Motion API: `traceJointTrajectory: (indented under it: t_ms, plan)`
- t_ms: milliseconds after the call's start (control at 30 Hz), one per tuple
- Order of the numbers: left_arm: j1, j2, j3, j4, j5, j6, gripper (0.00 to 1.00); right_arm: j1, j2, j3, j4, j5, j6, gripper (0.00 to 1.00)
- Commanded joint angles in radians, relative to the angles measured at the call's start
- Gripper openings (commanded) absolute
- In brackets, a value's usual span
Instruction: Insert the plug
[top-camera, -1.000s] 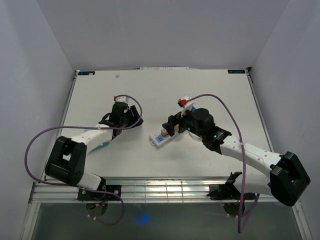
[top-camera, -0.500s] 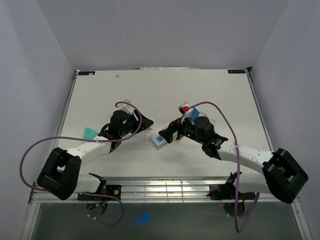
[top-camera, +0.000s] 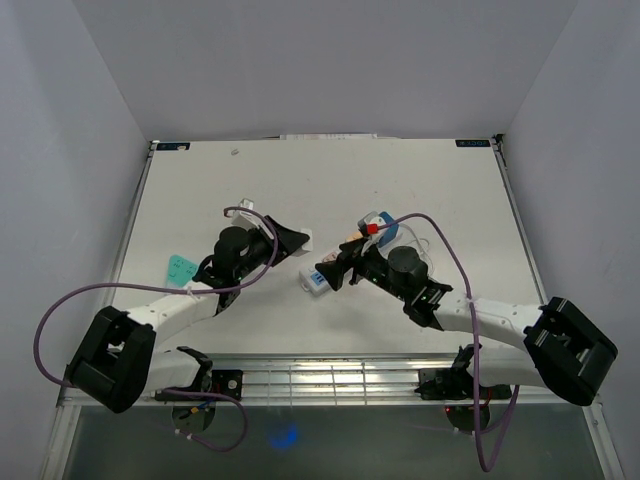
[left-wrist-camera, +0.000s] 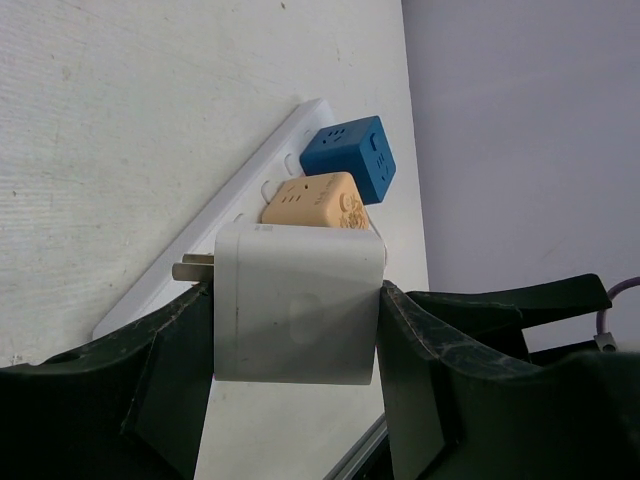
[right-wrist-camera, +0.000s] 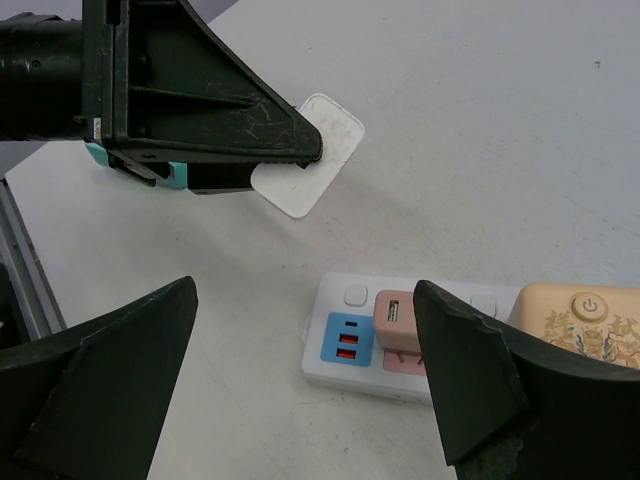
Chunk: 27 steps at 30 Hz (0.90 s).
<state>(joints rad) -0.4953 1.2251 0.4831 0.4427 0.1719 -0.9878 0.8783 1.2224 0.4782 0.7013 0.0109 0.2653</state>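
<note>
The left fingers (left-wrist-camera: 165, 370) are clamped on the white plug (left-wrist-camera: 298, 320). They hold it clear of the bench (right-wrist-camera: 480, 120), prongs facing the power strip (right-wrist-camera: 352, 296), near it but not inserted. The right fingers (right-wrist-camera: 105, 390) stand wide apart over the strip, probably positioned to brace it during insertion.

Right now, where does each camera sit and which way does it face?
Top: above and behind the robot, looking down at the table; left arm and right arm show.
Left wrist: looks along its own fingers at the plug they grip, power strip beyond.
Right wrist: looks down between its own open fingers at the power strip.
Shared: both wrist views show the plug and power strip.
</note>
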Motion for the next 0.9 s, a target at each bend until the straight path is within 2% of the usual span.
traceJointTrajectory:
  t_ms: [0, 233, 533, 633, 867]
  plan:
    - [-0.011, 0.004, 0.002, 0.074, 0.023, -0.064, 0.33, 0.028, 0.005, -0.024, 0.139, 0.075, -0.044, 0.92]
    - [-0.04, -0.03, -0.037, 0.125, -0.018, -0.124, 0.33, 0.091, 0.064, -0.021, 0.201, 0.178, -0.049, 0.88]
    - [-0.092, 0.002, -0.04, 0.174, -0.032, -0.146, 0.33, 0.131, 0.112, -0.009, 0.233, 0.284, -0.035, 0.86]
    - [-0.101, 0.016, -0.046, 0.202, -0.031, -0.157, 0.33, 0.149, 0.129, -0.009, 0.254, 0.328, -0.031, 0.81]
    - [-0.115, 0.037, -0.074, 0.261, -0.042, -0.196, 0.33, 0.194, 0.153, -0.043, 0.397, 0.432, -0.031, 0.78]
